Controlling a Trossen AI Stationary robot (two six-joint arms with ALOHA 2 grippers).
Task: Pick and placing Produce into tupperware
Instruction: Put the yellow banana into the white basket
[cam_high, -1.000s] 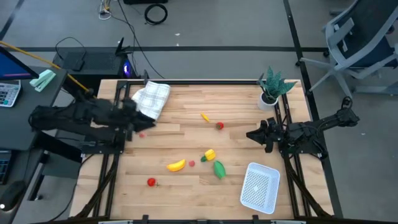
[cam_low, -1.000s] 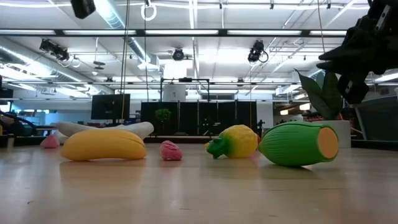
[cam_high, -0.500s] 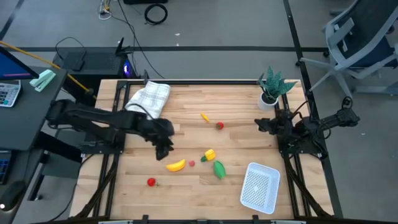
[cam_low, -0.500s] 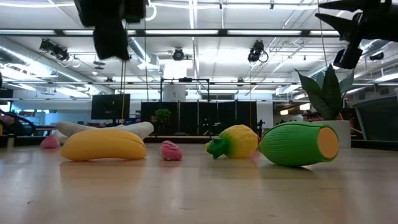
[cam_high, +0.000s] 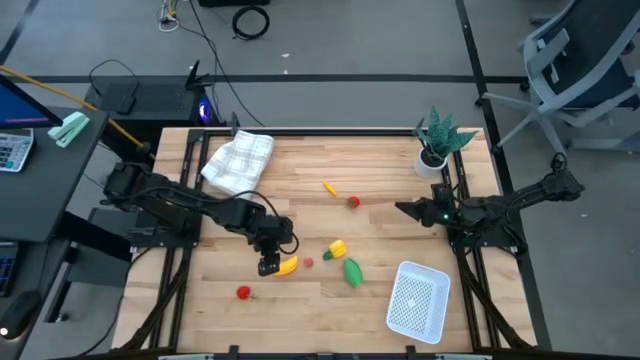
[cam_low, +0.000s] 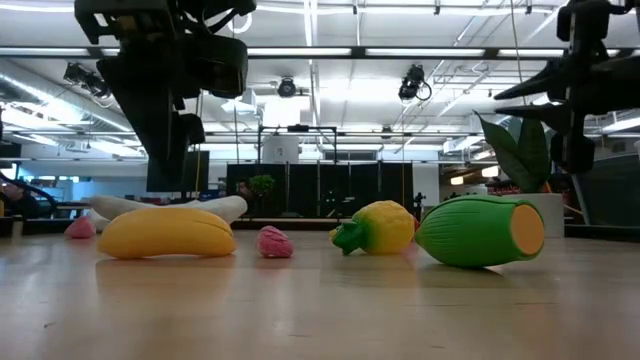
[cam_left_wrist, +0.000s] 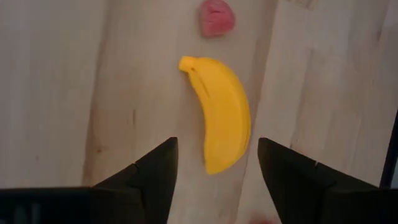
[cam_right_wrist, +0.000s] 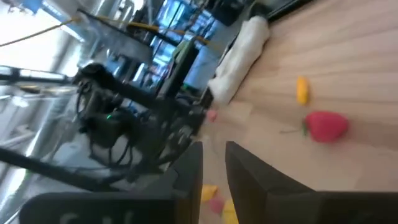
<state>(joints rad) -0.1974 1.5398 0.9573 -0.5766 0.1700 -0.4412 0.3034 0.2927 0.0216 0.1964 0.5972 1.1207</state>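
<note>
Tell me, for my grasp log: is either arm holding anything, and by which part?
Nothing held. The left gripper hangs open over the banana; the right gripper is empty.

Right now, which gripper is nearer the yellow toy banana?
Left. The left gripper hangs open directly over the yellow toy banana, fingers straddling it. The right gripper waits far off by the table's right edge.

The wooden table (cam_high: 300, 175) holds a yellow banana (cam_high: 286, 265), a yellow pepper (cam_high: 336, 248), a green oblong piece (cam_high: 352, 272), tiny red pieces (cam_high: 243, 292), a white basket (cam_high: 418, 300) (near one corner), a checked cloth (cam_high: 238, 160) and a potted plant (cam_high: 438, 142).
</note>
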